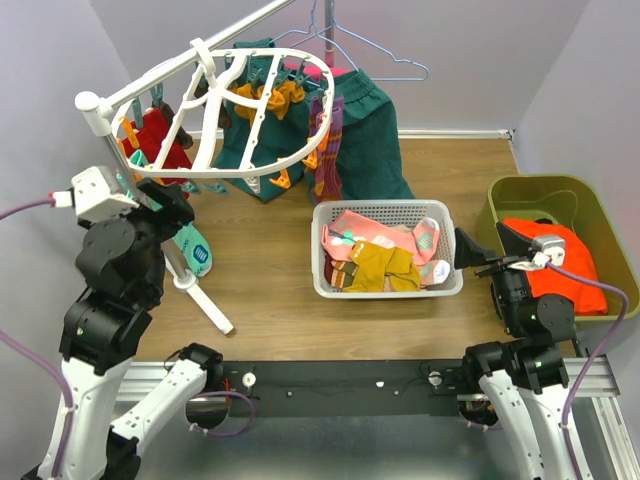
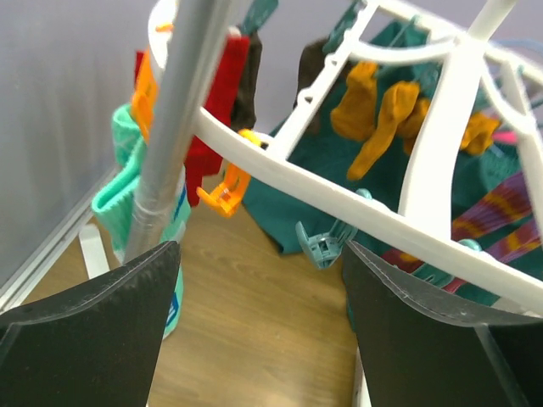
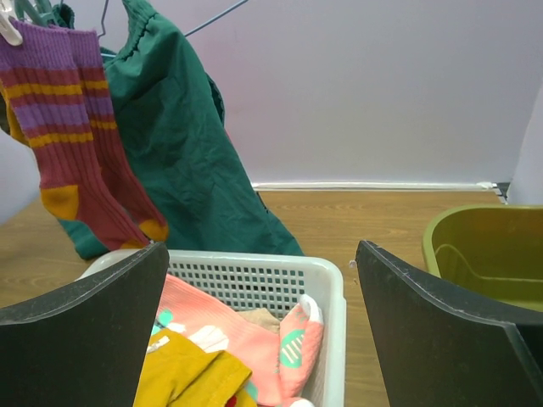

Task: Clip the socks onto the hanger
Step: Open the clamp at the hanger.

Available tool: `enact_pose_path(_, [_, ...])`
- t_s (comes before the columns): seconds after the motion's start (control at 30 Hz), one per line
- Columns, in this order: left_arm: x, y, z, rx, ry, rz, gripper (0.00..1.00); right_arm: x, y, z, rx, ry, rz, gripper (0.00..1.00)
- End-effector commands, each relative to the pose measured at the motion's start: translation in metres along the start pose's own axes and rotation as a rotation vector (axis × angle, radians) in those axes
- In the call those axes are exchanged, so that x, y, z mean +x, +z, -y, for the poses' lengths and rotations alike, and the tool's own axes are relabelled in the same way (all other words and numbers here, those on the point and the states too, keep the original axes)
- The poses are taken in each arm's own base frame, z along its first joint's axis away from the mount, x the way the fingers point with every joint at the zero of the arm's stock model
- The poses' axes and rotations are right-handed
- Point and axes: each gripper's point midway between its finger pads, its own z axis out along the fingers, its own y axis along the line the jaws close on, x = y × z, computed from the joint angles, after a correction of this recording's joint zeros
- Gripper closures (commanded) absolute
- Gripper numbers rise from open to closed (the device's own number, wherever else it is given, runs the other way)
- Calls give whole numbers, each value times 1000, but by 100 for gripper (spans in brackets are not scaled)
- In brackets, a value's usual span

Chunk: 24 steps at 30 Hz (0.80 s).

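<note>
The white lattice hanger [image 1: 230,110] hangs at the back left, with red [image 1: 155,140], mustard [image 1: 265,97] and maroon striped socks [image 1: 328,150] clipped to it. More socks, pink with teal [image 1: 360,228] and mustard [image 1: 380,265], lie in the white mesh basket [image 1: 385,290]. My left gripper [image 1: 175,205] is open and empty just below the hanger's near rim [image 2: 339,195], and a teal clip [image 2: 327,246] dangles between its fingers. To the right of the basket, my right gripper [image 1: 490,245] is open and empty, facing the basket's rim [image 3: 254,264] and the pink sock [image 3: 297,348].
A dark green garment [image 1: 370,140] hangs on wire hangers [image 1: 370,55] behind the basket. An olive bin [image 1: 545,195] at the right holds an orange cloth [image 1: 560,265]. A teal sock [image 1: 192,248] hangs by the white stand pole [image 1: 200,295] at the left.
</note>
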Motion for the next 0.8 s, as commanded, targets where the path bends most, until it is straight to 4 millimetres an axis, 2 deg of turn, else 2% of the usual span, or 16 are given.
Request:
enact_pose_path(0.0, [26, 3, 9, 29, 37, -127, 14, 3, 0, -3, -13, 3, -12, 0])
enact_pose_path(0.13, [31, 5, 21, 71, 37, -167, 16, 3, -1, -3, -15, 1, -9, 0])
enact_pose_path(0.5, [33, 15, 23, 48, 42, -162, 16, 2, -2, -2, -7, 3, 1, 0])
enact_pose_path(0.63, [30, 18, 24, 45, 30, -137, 22, 3, -3, -2, -8, 4, 1, 0])
enact_pose_path(0.77, [30, 21, 25, 51, 13, -121, 22, 2, -3, -1, -4, 4, 5, 0])
